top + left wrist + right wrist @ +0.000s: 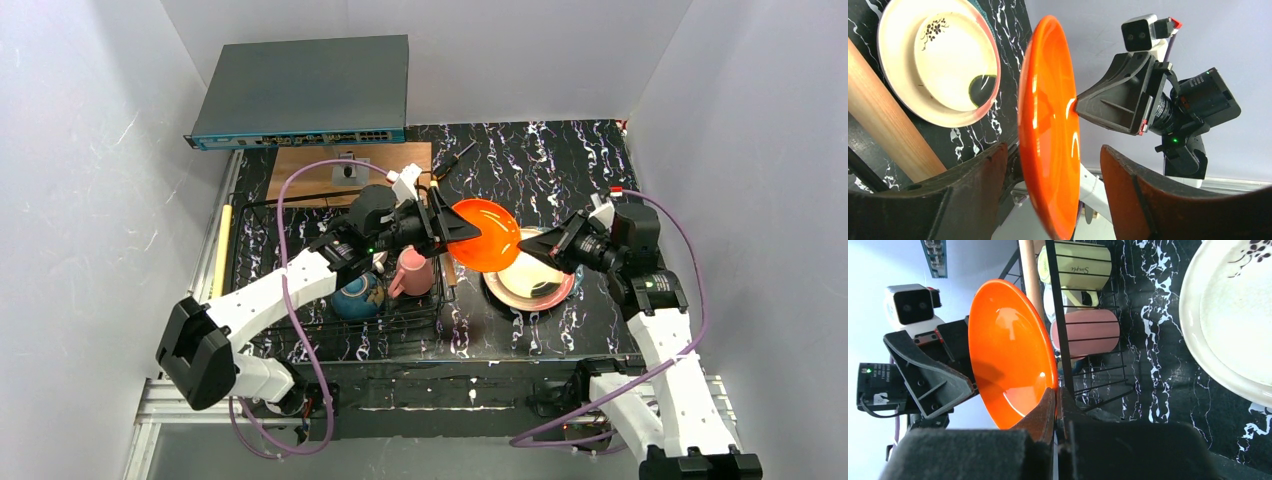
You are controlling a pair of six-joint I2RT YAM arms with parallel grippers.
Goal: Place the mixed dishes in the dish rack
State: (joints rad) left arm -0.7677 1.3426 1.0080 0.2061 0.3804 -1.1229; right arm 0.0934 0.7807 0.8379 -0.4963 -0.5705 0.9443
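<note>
Your dish rack sits on the left and holds four pieces. There is one blue-teal bowl, one pink mug, one yellow-green mug and one white cup, which is mostly hidden behind the wires.

Just right of the rack's right-hand wooden handle, your left gripper is spread. Its fingers straddle the orange plate, and a gap shows on the plate's hollow side.

That single orange plate hangs in the air between the two arms, above the surface, roughly flat and slightly tilted. From above, its long axis runs from back-left to front-right. The hollow face looks up and the back faces the surface.

Your right gripper is pressed together, pinching the orange plate's rim.

Farther right, one cream plate lies flat on the surface, face up. The left wrist view shows a sliver of teal at its edge, and you cannot tell what that is.
</note>
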